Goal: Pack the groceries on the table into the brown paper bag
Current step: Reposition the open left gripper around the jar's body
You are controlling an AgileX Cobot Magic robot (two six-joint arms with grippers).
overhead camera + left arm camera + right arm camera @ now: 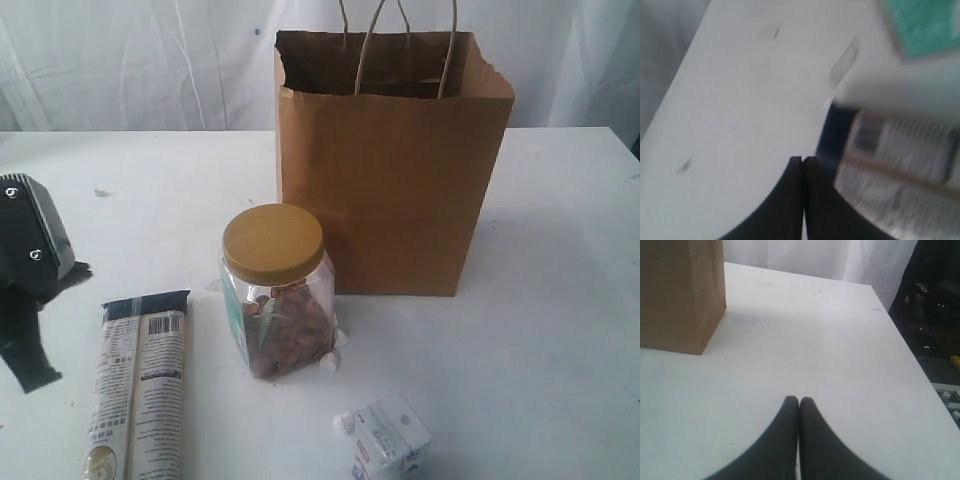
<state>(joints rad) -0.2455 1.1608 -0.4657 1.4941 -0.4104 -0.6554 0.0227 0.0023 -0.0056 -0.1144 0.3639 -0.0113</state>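
**Packing outstanding: 3 groceries visible on the surface (560, 330)**

Yellow-lidded clear jar (275, 290), long printed packet (140, 385) and small white carton (390, 440) sit outside the upright brown paper bag (390, 190); its contents are hidden. Left gripper (803, 159) and right gripper (799, 400) are closed, empty.

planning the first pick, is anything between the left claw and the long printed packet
Nothing visible: the shut left claw is right beside the long printed packet with a dark blue end, only bare white tabletop between them.

I read no words; the long printed packet (140, 390) shows a barcode (166, 325); print on the small white carton (392, 438) blurs.
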